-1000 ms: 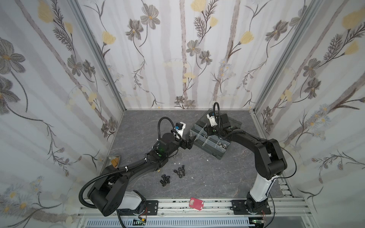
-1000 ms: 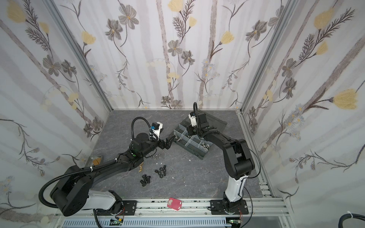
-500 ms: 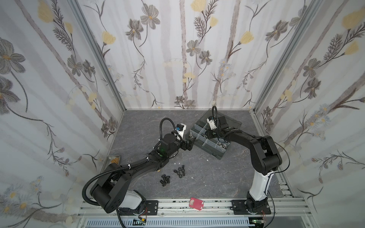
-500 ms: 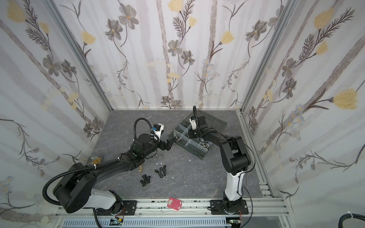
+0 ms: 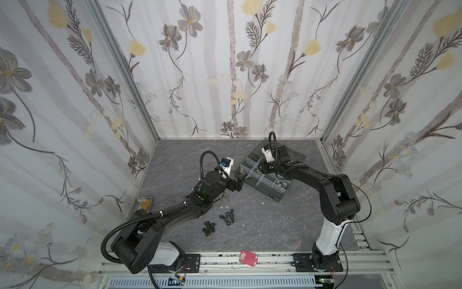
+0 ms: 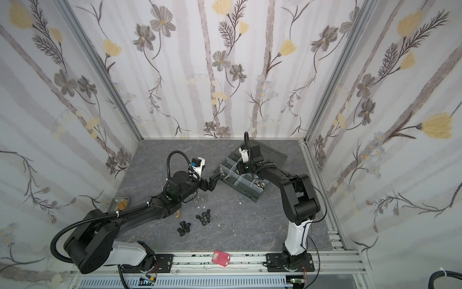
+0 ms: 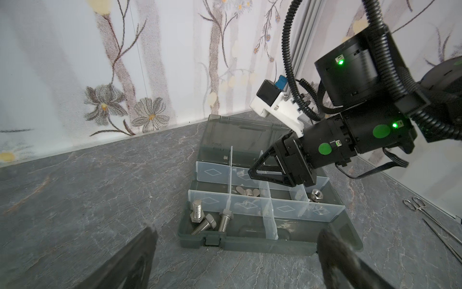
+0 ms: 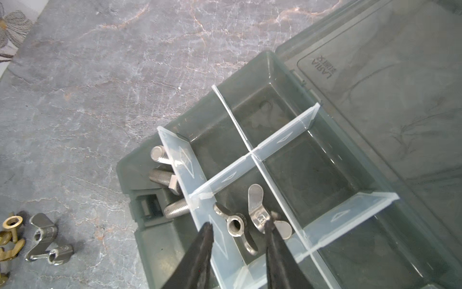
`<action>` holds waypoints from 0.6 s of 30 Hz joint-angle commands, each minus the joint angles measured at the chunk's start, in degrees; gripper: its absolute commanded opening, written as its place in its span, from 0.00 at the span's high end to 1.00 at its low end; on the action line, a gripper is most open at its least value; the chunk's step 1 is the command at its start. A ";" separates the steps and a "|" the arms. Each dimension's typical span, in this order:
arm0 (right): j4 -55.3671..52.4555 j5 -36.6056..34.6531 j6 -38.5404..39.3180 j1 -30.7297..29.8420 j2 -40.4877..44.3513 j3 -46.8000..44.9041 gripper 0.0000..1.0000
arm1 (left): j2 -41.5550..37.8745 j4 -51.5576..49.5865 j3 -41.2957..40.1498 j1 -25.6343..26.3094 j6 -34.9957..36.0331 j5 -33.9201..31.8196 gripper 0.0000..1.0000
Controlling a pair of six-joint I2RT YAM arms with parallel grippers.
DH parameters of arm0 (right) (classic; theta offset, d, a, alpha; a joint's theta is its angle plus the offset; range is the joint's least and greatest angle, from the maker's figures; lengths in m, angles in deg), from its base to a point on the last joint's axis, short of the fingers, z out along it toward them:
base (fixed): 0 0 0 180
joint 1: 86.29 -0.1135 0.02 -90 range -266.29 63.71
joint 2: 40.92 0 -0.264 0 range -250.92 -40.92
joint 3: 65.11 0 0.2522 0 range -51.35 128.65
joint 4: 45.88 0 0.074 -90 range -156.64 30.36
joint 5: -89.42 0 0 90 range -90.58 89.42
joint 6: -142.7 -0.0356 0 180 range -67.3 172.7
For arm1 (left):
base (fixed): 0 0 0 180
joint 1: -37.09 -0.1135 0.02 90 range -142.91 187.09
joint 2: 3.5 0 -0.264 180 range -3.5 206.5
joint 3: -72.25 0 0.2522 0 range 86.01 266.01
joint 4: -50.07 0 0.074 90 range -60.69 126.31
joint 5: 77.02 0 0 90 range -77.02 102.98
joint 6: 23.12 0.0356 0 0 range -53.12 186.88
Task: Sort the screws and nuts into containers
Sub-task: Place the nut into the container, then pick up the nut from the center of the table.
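1. Step in hand: a drop-off. The right claw [image 8: 238, 224] hangs inside the open organizer box [image 8: 155, 250], over a middle cell that holds silver wing nuts [image 8: 255, 207]. Its jaws stand partly spread and pinch nothing, though it is hard to tell whether one fingertip brushes a wing nut.
2. The left claw [image 5: 237, 182] waits low over the counter [image 5: 275, 225], just beside the box's near end. Its jaws are spread wide and empty.
3. Already sorted: silver hex bolts [image 7: 205, 220] lie in a corner cell. Silver hex nuts [image 7: 316, 195] lie in a cell at the opposite end of the box.
4. Still unsorted: black bolts [image 5: 208, 227] and black hex nuts [image 5: 227, 217] form two small clusters on the counter, near the left arm and well apart from the box. Loose wing nuts [image 8: 45, 240] lie on the counter near the box's corner.
5. Next move, as a judgement: the right claw should rise clear of the clear dividers [image 8: 225, 180] and then travel to a loose piece. Such small, flat-lying parts call for a low, well-centred pinch.
6. Against the frame one second earlier: the right claw's jaws were nearly pressed together and have since parted. Its place over the box is almost unchanged. The left arm and both black clusters appear unmoved.
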 commanded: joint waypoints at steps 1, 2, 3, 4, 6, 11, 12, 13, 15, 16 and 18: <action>1.91 1.19 0.82 -0.94 2.12 -0.71 0.64 | -2.51 4.61 -2.13 0.03 0.05 -2.53 0.00; 2.48 1.55 0.96 -1.43 2.80 -1.10 0.64 | -3.42 4.93 -3.01 -0.01 0.14 -3.12 0.00; 3.42 2.05 1.16 -2.02 3.42 -1.64 0.64 | -4.45 4.99 -3.77 -0.10 0.21 -3.67 0.00; 4.28 2.64 1.32 -2.67 4.10 -2.08 0.64 | -5.28 4.95 -4.59 -0.08 0.21 -4.05 0.00; 6.43 4.20 2.98 -4.90 5.56 -3.53 0.64 | -8.00 4.19 -6.52 -0.04 0.18 -5.01 0.00; 6.58 5.81 10.60 -12.25 5.94 -4.36 0.61 | -16.17 -3.33 -10.80 -0.07 0.74 -6.86 0.00; 6.16 5.76 11.97 -13.73 5.41 -4.42 0.60 | -18.40 -5.53 -11.83 -0.10 0.67 -7.43 0.00; 5.90 6.02 13.38 -14.70 4.93 -4.40 0.60 | -20.38 -7.33 -12.91 -0.05 0.72 -7.66 0.00; 6.32 7.08 15.39 -16.27 3.71 -4.75 0.59 | -25.37 -11.51 -15.38 -0.11 0.32 -7.86 0.00; 6.73 7.20 15.82 -16.73 3.12 -4.86 0.59 | -27.56 -13.23 -16.45 -0.09 -0.07 -7.82 0.00; 7.60 7.13 15.84 -17.12 1.49 -4.74 0.57 | -32.79 -16.15 -19.24 -0.10 -1.34 -8.29 0.00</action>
